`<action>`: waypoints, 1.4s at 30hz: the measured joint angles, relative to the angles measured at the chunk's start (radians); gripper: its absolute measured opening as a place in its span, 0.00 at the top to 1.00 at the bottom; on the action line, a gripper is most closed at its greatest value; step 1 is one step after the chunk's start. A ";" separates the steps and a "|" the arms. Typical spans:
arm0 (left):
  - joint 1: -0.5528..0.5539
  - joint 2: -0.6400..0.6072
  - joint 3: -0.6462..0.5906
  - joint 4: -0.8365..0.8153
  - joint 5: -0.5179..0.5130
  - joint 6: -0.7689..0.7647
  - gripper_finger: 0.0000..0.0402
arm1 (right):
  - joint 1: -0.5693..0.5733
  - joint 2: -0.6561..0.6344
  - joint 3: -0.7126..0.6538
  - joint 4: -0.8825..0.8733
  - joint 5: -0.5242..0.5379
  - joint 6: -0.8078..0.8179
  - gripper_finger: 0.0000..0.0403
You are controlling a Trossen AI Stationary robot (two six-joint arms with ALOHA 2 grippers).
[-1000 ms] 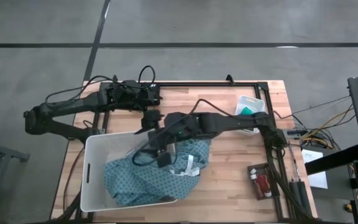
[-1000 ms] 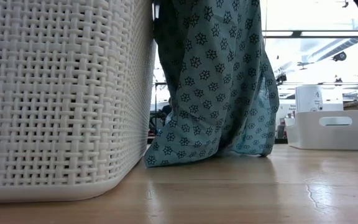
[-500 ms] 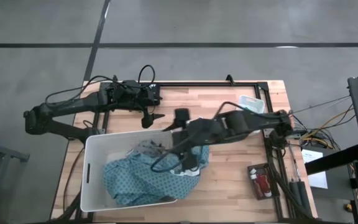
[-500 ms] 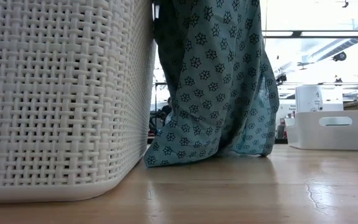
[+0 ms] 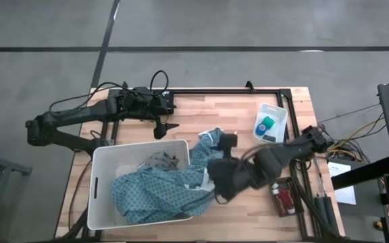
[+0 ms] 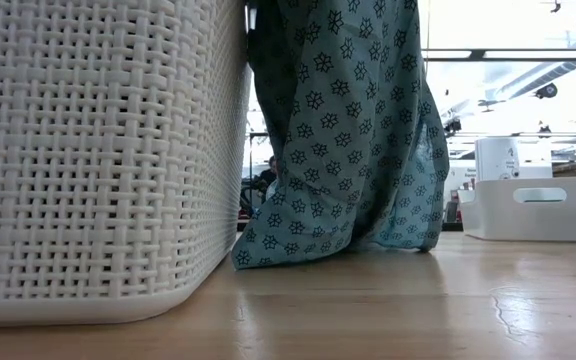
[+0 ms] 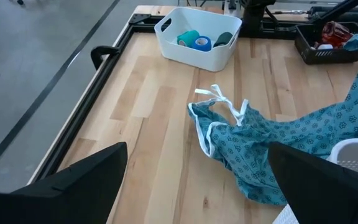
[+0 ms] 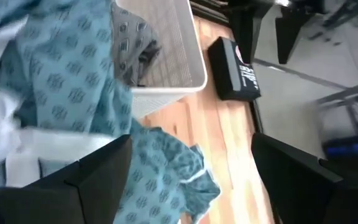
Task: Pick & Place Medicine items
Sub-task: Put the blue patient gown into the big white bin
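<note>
Patterned cloth (image 5: 181, 185) spills from the white basket (image 5: 100, 182) over its rim, leaving bare wood toward the small white bin (image 5: 279, 121).

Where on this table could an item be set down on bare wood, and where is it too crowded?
Free: the wood between the small white bin and the patterned cloth, and the strip between the left gripper and that bin. Crowded: the white basket with cloth spilling over its rim, under the right gripper, and the dark tray of red bottles.

text: none legible | black box (image 8: 235, 70): white label (too blurred to read)
</note>
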 joint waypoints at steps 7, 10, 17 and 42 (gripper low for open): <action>0.000 0.000 0.000 0.000 0.000 0.000 0.02 | 0.071 -0.104 -0.306 0.161 0.092 0.121 0.16; 0.000 0.000 0.000 0.000 0.000 0.000 0.02 | 0.084 -0.196 -0.475 0.297 0.095 0.151 0.15; 0.000 0.000 0.000 0.001 -0.001 0.000 0.02 | 0.129 -0.477 -0.934 0.749 0.091 0.116 0.15; 0.000 0.000 0.000 0.001 -0.001 0.000 0.02 | 0.178 -0.590 -1.767 1.795 0.090 0.197 0.15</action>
